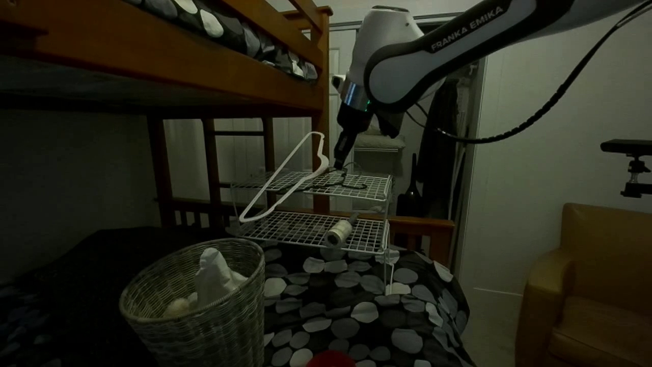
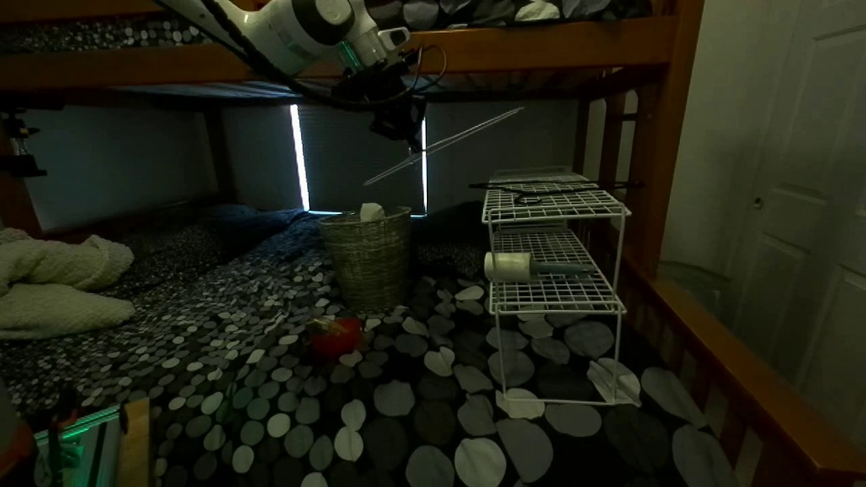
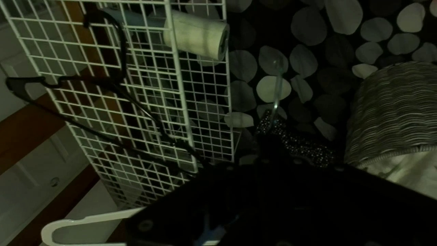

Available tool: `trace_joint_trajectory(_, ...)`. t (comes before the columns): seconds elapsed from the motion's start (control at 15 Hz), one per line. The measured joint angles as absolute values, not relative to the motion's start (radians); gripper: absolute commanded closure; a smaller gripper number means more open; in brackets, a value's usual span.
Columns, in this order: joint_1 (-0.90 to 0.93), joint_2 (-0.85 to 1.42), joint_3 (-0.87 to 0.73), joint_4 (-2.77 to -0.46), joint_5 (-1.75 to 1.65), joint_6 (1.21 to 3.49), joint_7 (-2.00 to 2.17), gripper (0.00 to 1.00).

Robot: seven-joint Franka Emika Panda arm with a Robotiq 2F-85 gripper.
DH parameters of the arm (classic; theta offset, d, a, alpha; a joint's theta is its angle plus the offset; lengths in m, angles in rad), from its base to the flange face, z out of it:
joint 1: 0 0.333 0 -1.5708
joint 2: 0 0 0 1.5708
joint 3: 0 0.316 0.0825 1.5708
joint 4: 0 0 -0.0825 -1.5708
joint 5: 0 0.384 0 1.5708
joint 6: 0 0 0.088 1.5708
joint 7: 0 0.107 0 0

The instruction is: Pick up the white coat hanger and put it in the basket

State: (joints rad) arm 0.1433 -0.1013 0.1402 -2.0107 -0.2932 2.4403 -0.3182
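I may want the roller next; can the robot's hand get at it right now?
Probably not: the hand holds the white hanger, and the roller lies on the lower shelf, with the upper shelf above it.

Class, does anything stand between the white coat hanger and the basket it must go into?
Nothing visible stands between the white coat hanger and the basket; inside, a white bundle pokes up, perhaps crowding the opening.
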Motion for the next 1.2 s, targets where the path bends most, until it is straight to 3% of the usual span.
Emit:
trace_joint_trajectory(0.4,0.202,0.092,0.211,-1.846,-0.306,2.413,-0.393,0.99)
trace_joint_trajectory(1.2,0.312,0.382,0.24,-1.449,-0.514,2.123,-0.666,0.99)
